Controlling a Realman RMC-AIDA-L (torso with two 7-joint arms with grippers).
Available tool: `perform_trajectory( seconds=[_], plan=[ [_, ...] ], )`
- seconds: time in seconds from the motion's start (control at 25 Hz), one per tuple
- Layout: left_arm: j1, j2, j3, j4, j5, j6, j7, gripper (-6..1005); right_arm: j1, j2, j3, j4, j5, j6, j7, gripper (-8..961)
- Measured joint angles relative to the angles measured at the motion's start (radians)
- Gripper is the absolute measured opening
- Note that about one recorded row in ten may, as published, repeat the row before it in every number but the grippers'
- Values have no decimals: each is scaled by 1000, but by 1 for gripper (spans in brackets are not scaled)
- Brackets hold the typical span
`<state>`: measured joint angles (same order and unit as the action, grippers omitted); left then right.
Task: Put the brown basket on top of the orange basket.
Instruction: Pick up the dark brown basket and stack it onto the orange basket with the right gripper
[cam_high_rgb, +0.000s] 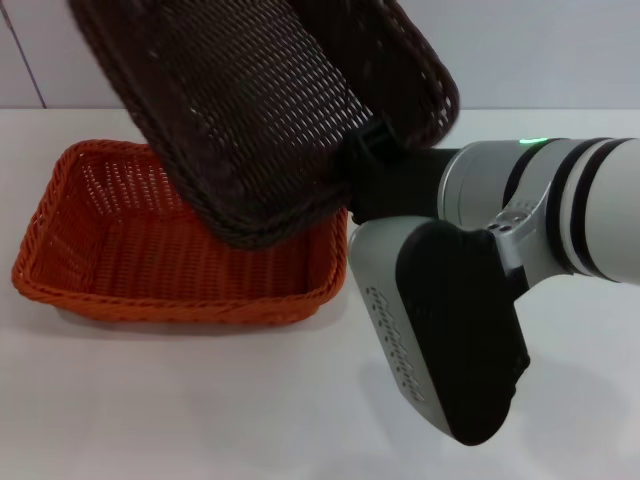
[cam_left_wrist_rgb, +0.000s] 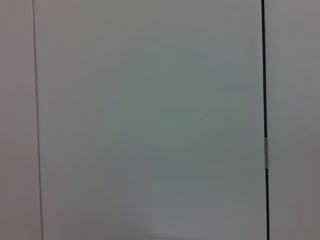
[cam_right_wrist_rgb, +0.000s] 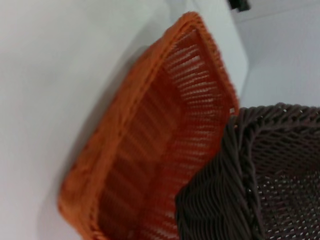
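Two baskets in my head view: the orange basket (cam_high_rgb: 110, 262) sits flat on the white bench (cam_high_rgb: 200, 400) toward its far left, and the brown basket (cam_high_rgb: 270, 110) hangs tilted over its right end, raised off the bench. I read the right gripper (cam_high_rgb: 372, 140) as clamped on the brown basket's right rim. My left wrist view shows only a pale wall (cam_left_wrist_rgb: 150, 120).

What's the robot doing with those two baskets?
The robot's right claw is gripping the brown basket by its rim and holding it up in the air, tilted, over the orange basket. The orange basket sits on the white table. The brown one isn't resting on it yet. The left arm isn't in view.
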<state>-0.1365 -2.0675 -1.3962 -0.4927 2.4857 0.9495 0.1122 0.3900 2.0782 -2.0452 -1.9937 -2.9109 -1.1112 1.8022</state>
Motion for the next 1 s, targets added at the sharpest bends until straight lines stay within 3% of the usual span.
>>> perform_trajectory(
  seconds=[0.4,1.0],
  plan=[
    [0,-2,-6,2,-4,0,-3,832,-47,0,-61,125,9,162,-247,182],
    [-2,-2,-1,-12,-39,24,-3,832,-54,-7,-21,194,120,162,-444,195]
  ],
)
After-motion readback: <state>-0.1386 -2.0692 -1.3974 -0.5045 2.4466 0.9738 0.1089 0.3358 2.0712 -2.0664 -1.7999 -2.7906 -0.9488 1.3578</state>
